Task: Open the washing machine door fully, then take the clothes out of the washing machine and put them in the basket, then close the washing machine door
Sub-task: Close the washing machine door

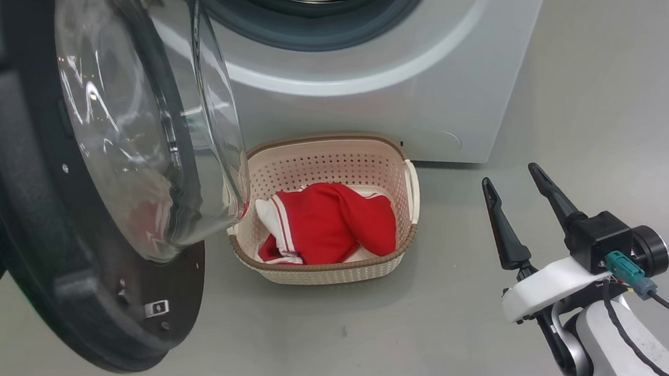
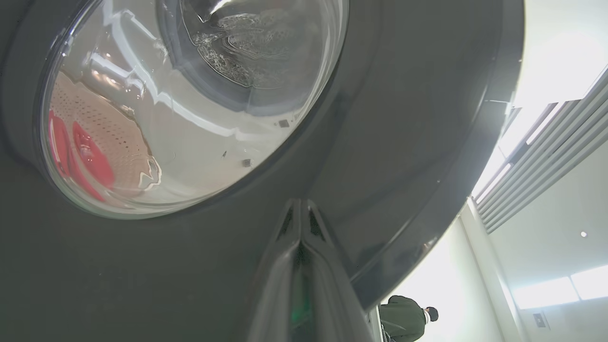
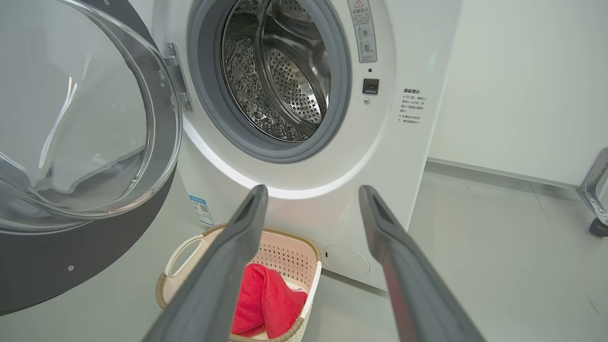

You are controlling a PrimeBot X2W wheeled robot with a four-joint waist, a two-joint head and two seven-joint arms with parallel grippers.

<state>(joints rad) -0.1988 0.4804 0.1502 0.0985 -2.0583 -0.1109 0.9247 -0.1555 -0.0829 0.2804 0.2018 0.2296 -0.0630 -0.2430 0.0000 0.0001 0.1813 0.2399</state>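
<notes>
The washing machine [image 1: 422, 81] stands at the top with its door [image 1: 39, 241] swung open to the left, glass bowl facing the basket. Bare steel shows inside the drum [image 3: 280, 71]. On the floor in front sits the cream basket [image 1: 396, 163] with the red and white clothes [image 1: 331, 222] inside. My left gripper [image 2: 299, 205] is shut, its tips against the door's black outer face [image 2: 380, 142]; in the head view the door hides only its tips. To the right of the basket my right gripper [image 1: 510, 176] hovers open and empty, also seen as the right gripper [image 3: 313, 190] pointing at the machine's front.
Grey floor [image 1: 611, 124] spreads to the right of the machine and in front of the basket. A wheeled metal frame [image 3: 596, 199] stands at the far right by the white wall. A person [image 2: 403, 320] stands in the distance beyond the door's edge.
</notes>
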